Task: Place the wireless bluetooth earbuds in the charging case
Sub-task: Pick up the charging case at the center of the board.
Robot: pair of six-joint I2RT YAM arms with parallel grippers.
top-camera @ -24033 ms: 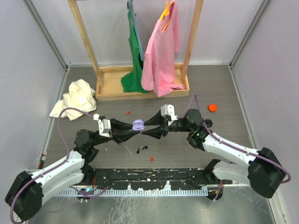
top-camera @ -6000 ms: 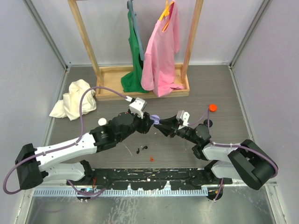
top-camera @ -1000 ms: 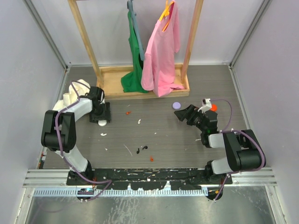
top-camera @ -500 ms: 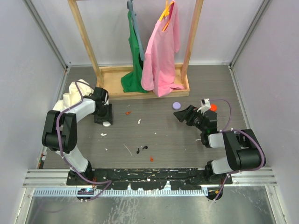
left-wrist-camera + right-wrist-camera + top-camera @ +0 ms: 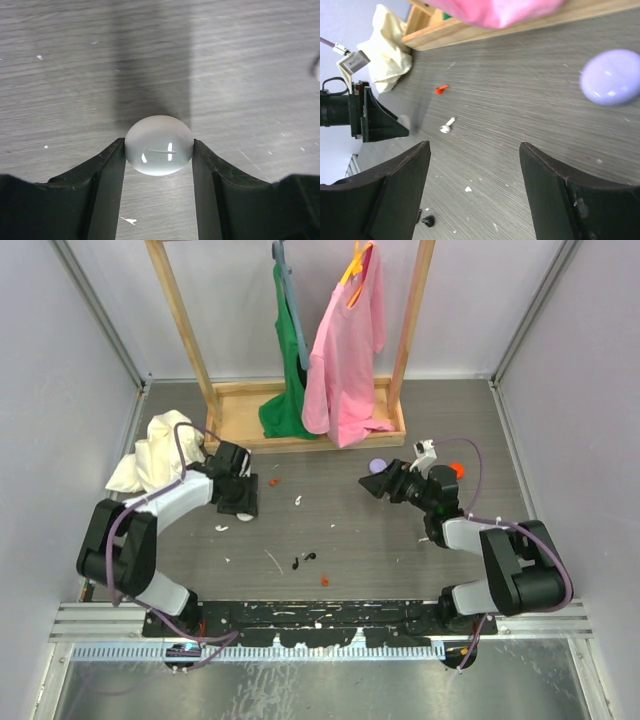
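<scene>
A glossy white rounded case (image 5: 158, 145) sits on the table between my left gripper's fingers (image 5: 158, 160), which are shut on its sides. It also shows in the top view (image 5: 244, 515) under the left gripper (image 5: 243, 506), left of centre. A white earbud (image 5: 298, 501) lies between the arms and also shows in the right wrist view (image 5: 447, 125). A lilac rounded case (image 5: 378, 466) lies closed on the table, just behind my right gripper (image 5: 370, 486). In the right wrist view the lilac case (image 5: 611, 76) is at upper right, and the right gripper (image 5: 474, 147) is open and empty.
A wooden rack (image 5: 300, 430) with a pink shirt (image 5: 345, 350) and a green garment stands at the back. A cream cloth (image 5: 160, 450) lies at back left. An orange cap (image 5: 456, 470), small orange bits (image 5: 274, 481), black bits (image 5: 300, 561) and a white fleck (image 5: 221, 528) dot the table.
My left gripper has slid right, away from the cream cloth toward the centre, with the white case between its fingers. My right gripper has swung left, alongside the lilac case.
</scene>
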